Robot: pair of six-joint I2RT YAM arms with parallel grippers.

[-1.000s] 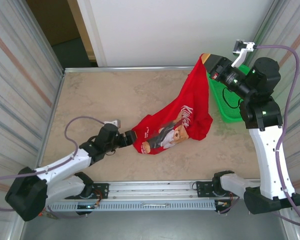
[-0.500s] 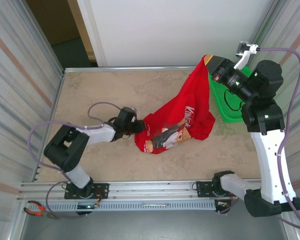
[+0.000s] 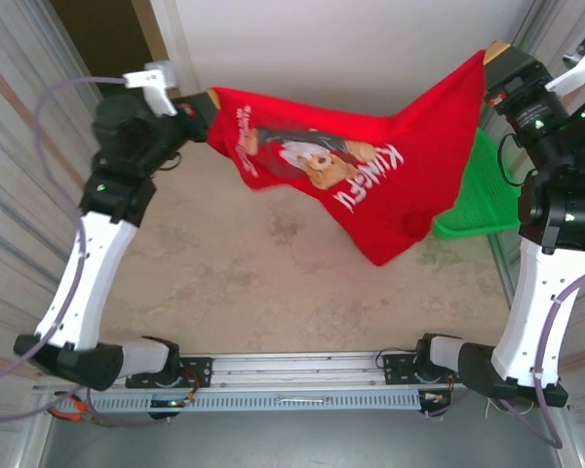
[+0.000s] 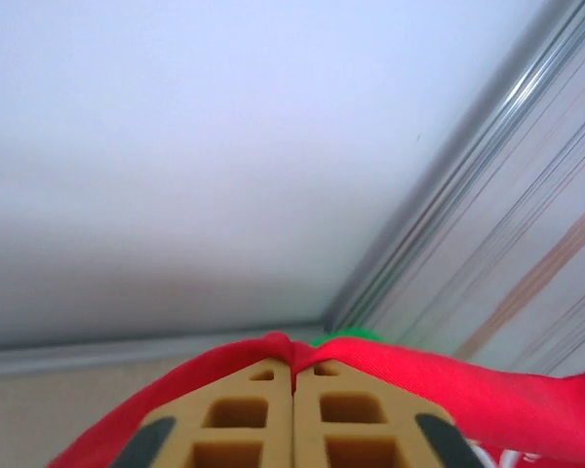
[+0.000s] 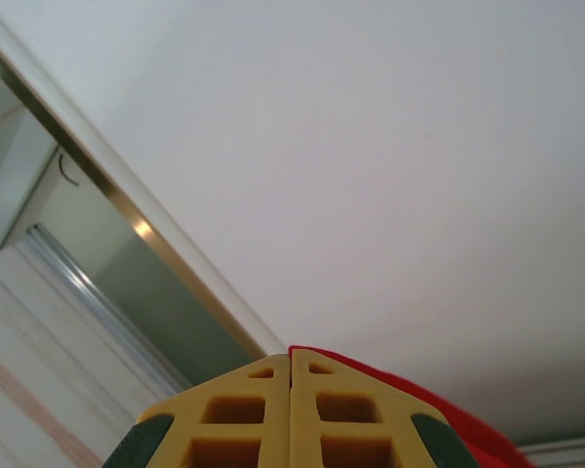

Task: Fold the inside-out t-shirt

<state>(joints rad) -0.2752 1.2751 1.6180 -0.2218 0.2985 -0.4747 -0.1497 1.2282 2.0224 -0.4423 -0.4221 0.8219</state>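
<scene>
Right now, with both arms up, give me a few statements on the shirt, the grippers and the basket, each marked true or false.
1. The shirt hangs spread between the two grippers. True.
2. The left gripper is open and clear of the shirt. False: it is shut on an edge of the shirt.
3. The right gripper is shut on the shirt. True.
4. The shirt lies flat on the table. False: it is lifted and hangs from both grippers, print side towards the top camera.
5. The basket sits at the table's left side. False: it is at the right edge, partly behind the shirt.
</scene>
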